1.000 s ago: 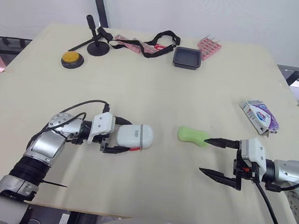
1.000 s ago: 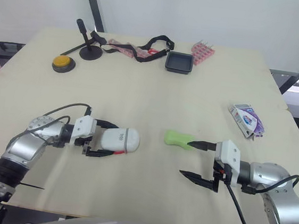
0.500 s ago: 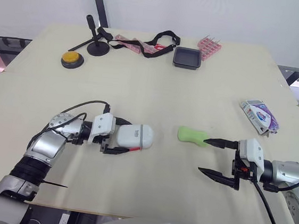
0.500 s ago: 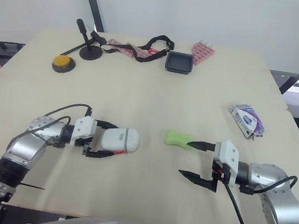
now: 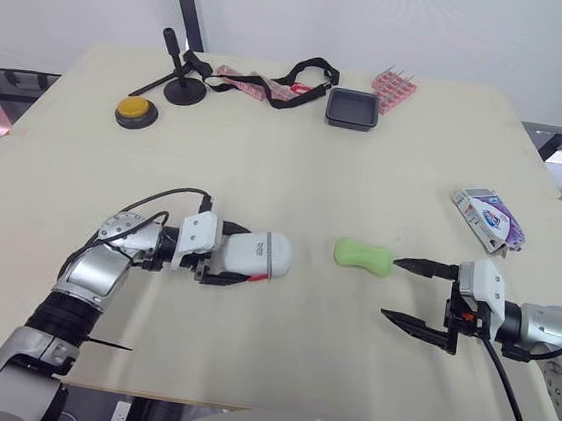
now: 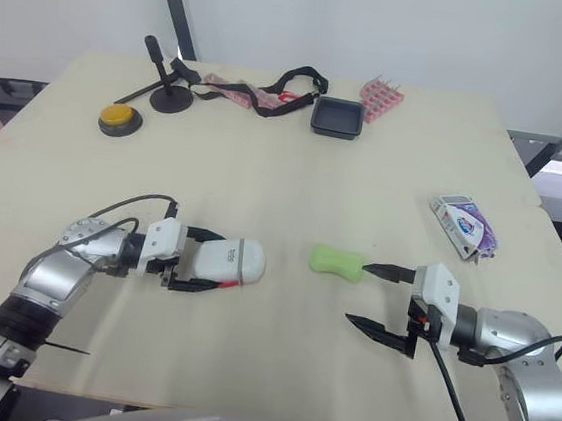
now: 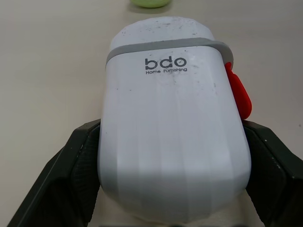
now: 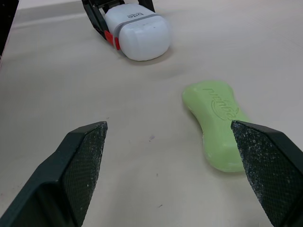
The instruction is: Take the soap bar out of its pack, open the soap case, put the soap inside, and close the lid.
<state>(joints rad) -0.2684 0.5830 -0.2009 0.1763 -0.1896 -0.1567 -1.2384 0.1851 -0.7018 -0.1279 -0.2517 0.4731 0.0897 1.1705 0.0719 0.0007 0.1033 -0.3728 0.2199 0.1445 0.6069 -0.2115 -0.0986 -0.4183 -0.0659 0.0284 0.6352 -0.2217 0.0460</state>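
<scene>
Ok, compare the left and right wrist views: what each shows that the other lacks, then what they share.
Left wrist view: the "Home Furnishing" line on the white plastic soap case. Right wrist view: the right gripper's open black fingers and the embossed top of the green soap bar. Both: the case clamped in the left gripper, its red clip, the beige table.
</scene>
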